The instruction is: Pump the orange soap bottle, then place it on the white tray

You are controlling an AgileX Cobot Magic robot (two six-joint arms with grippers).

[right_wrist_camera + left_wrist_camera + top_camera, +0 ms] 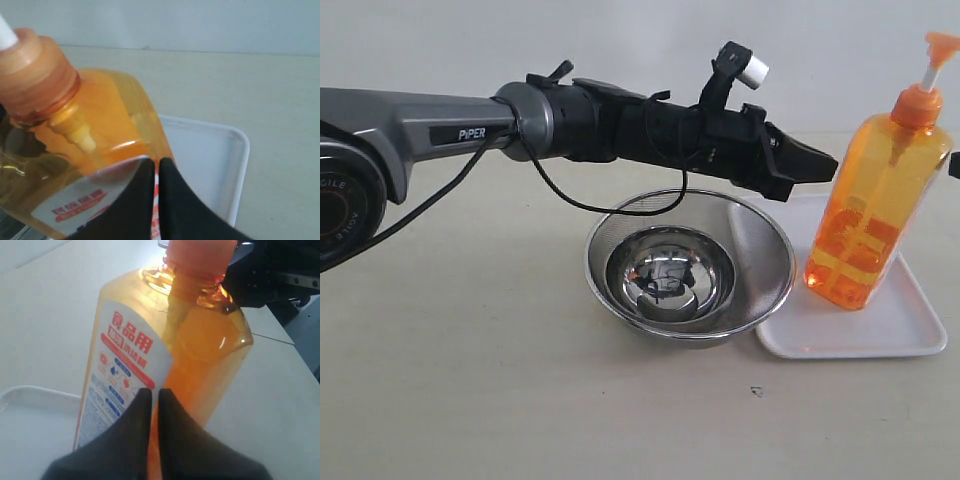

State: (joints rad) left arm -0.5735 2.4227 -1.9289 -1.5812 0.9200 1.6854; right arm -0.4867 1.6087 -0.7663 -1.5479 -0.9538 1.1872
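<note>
Now: Bottle Standing on Tray

A pale beige table [470,400] meets a plain light wall [620,40]. The orange soap bottle [875,210] stands on the white tray [880,335]. Beside it, a steel mesh bowl [765,262] holds a smaller polished bowl [670,275]. The left gripper [828,163] and right gripper [155,165] both have their fingers together.

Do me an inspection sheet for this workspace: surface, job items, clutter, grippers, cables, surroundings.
Surface: beige tabletop, with one small dark mark near the front.
Job's things: orange soap bottle stands on the white tray, pump head up.
Clutter: steel mesh bowl beside the tray, with a smaller steel bowl inside it.
Grippers: left gripper and right gripper both have their fingers together, close to the bottle and not clamped on it.
Cables: black cable hangs in a loop under the left arm.
Surroundings: plain pale wall.
</note>
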